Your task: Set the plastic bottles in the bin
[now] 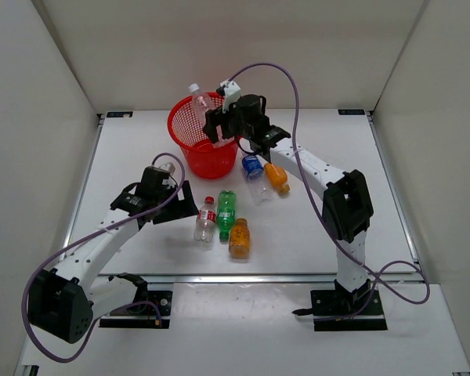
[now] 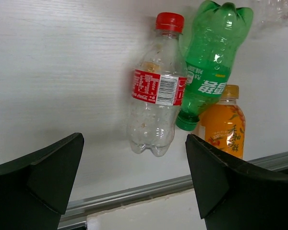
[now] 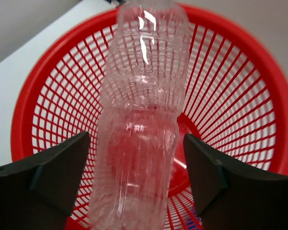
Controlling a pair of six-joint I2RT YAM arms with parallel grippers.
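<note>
The plain clear bottle [image 3: 144, 120] leans inside the bin [image 3: 259, 86], neck poking past the far rim. It looks empty and thin-walled, so probably featherlight, crushy and a bit slick; grab mid-body, gently. The right gripper [image 3: 137, 143] is spread around it, fingers not touching.

Just to the right of the bin lie the blue-labelled bottle [image 1: 253, 166] and an orange bottle [image 1: 276, 177]. Further out, the red-labelled bottle [image 2: 156, 91], green bottle [image 2: 211, 62] and second orange bottle [image 2: 225, 124] huddle under the wide-open, empty left gripper [image 2: 134, 139].
</note>
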